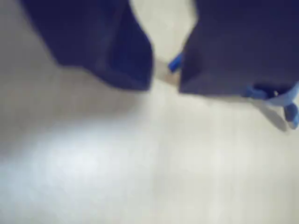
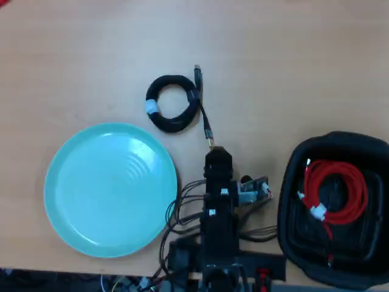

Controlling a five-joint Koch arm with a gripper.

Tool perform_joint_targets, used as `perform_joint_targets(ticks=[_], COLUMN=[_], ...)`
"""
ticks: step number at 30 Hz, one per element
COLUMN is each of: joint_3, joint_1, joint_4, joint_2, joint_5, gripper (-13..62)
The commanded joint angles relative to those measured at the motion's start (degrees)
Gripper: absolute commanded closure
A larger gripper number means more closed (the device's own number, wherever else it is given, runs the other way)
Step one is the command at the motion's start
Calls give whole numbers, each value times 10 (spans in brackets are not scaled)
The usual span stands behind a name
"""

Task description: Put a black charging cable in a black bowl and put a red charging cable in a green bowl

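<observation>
In the overhead view the black charging cable (image 2: 173,103) lies coiled on the table just above the green bowl (image 2: 91,201), which holds nothing. Its gold-tipped plug end reaches down almost to my gripper (image 2: 217,152). The red charging cable (image 2: 334,188) lies coiled inside the black bowl (image 2: 292,182) at the right edge. The arm is folded near the bottom edge, between the two bowls. The blurred wrist view shows my gripper (image 1: 165,81) as two dark jaws a narrow gap apart, the black cable's plug end showing between them and more of the cable at the right edge.
The arm's base and thin black wires (image 2: 182,213) sit at the bottom centre, close to the green bowl's right rim. Light wooden tabletop (image 2: 292,61) stretches across the upper half of the overhead view.
</observation>
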Motion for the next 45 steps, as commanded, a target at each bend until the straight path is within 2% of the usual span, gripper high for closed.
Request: perform_joint_targets(ticks=[1, 21, 25, 29, 35, 38, 45], joint_3=[19, 18, -9, -168, -592, -767, -947], joint_1=[-6, -1, -18, -93, -126, -126, 24], joint_4=[106, 103, 45, 93, 477, 589, 721], joint_2=[53, 54, 55, 50, -91, -136, -138], joint_5=[14, 10, 16, 15, 11, -6, 19], gripper=[491, 491, 491, 491, 490, 487, 482])
